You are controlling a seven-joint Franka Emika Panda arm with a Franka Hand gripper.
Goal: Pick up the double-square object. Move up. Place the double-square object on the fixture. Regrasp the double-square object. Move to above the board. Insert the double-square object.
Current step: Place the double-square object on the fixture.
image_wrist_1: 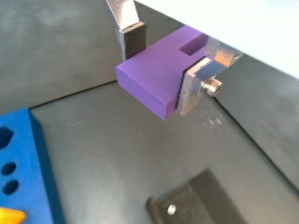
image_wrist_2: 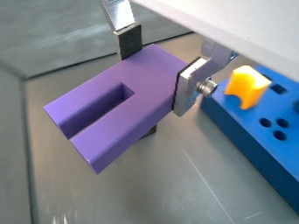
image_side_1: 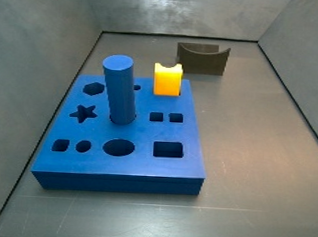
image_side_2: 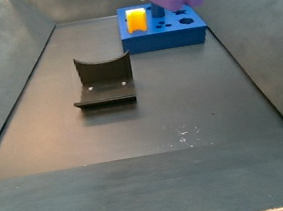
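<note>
Purple fills both wrist views: the double-square object (image_wrist_2: 117,114) is clamped between your gripper's (image_wrist_1: 167,61) silver fingers (image_wrist_1: 194,86), which are closed on its solid end, so the long slotted body juts out sideways. You carry it high above the floor, beside the board (image_side_2: 166,28); a side view shows it above the board's end. That height clears the yellow block (image_side_1: 168,78) and the blue cylinder (image_side_1: 117,86) standing in the board. The fixture (image_side_2: 102,81) sits empty, well apart on the dark floor. This sideways hold looks unsuited to insertion, which is probably why you set it on the fixture and regrasp first.
</note>
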